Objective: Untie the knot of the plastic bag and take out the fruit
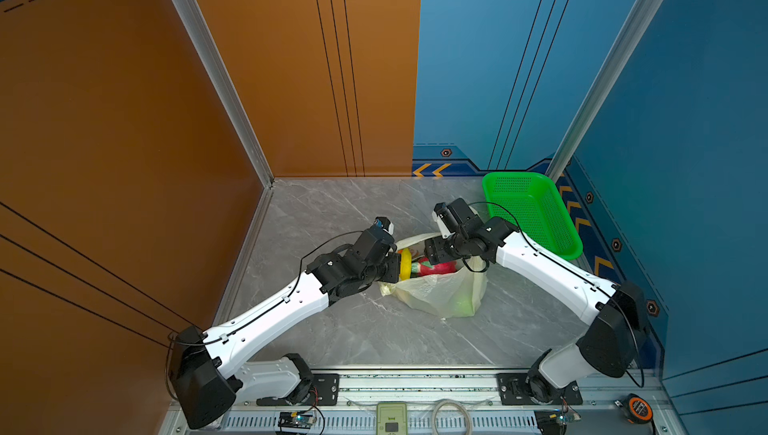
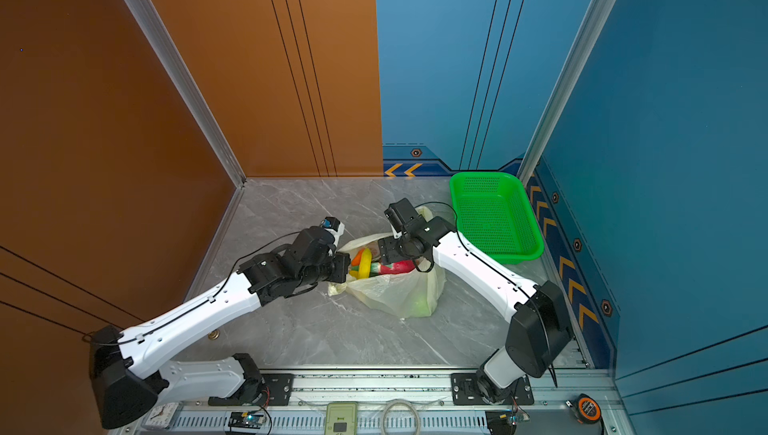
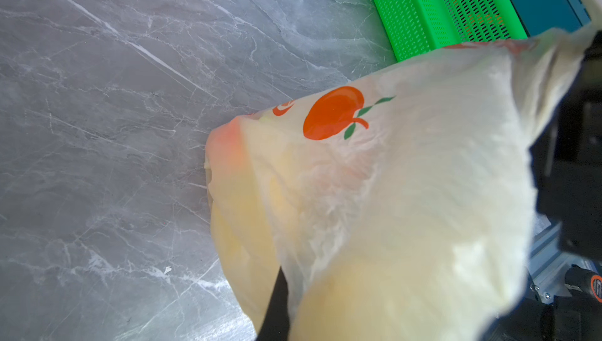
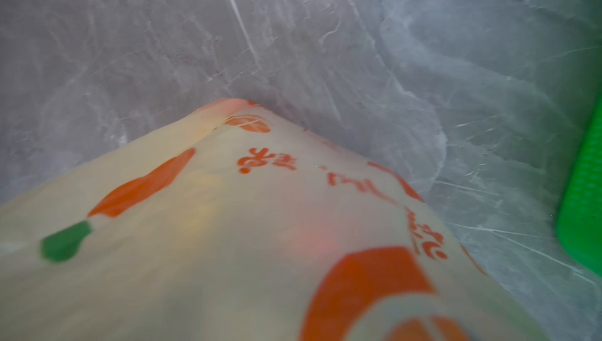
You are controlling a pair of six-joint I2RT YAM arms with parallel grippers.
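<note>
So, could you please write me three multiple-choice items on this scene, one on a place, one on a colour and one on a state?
1. Where does the green basket stand?
A. Beyond and right of the plastic bag
B. Under the left arm
C. Inside the bag

2. What colour is the big fruit print on the bag?
A. Blue
B. Black
C. Orange

3. How is the bag's mouth?
A. Knotted shut
B. Open, with fruit showing
C. Taped over

Answers:
1 A: both top views show it at the far right.
2 C: the left wrist view shows it orange.
3 B: yellow and red pieces show in the gaping top.
</note>
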